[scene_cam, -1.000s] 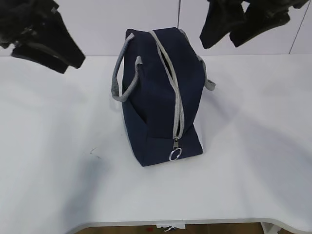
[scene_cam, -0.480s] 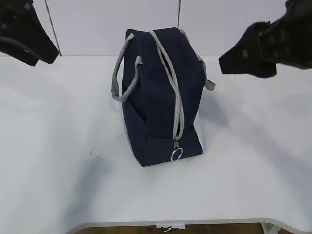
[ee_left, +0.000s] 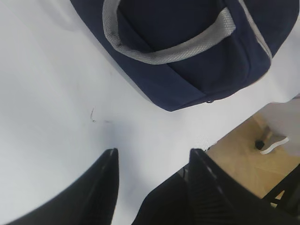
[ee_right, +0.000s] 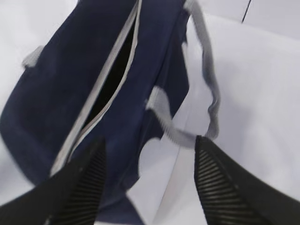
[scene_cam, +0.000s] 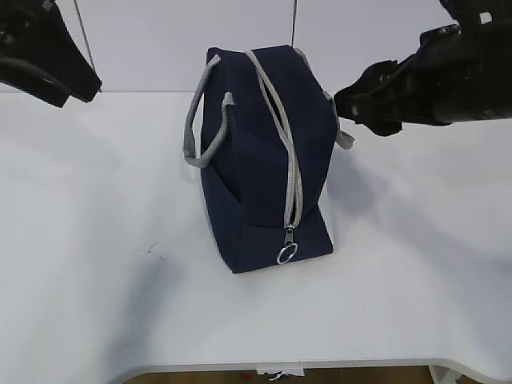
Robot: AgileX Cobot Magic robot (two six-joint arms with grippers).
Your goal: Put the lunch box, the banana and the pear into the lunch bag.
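A: Only the lunch bag in sight, standing about mid-desk, nearer the far edge than the near one. Zipper drawn down to the near end, ring pull hanging just above the desk; slit along the top narrowly parted, dark inside in the right wrist view.

B: And the lunch box, banana, pear?

A: Nowhere visible on the desk. Possibly already inside, though too dark through the slit to tell.

B: Changed over the last second?

A: Left gripper pulled back toward the far left corner, high above the desk. Right gripper swung down from above the far edge, now beside the bag's right flank, close to the right handle. Bag itself unmoved.

B: Jaws?

A: Both parted roughly halfway, the right a little wider, nothing between either pair.

B: Meaning for the task?

A: Looks like loading finished or nearly so; right arm perhaps lining up on the handle or the slit.
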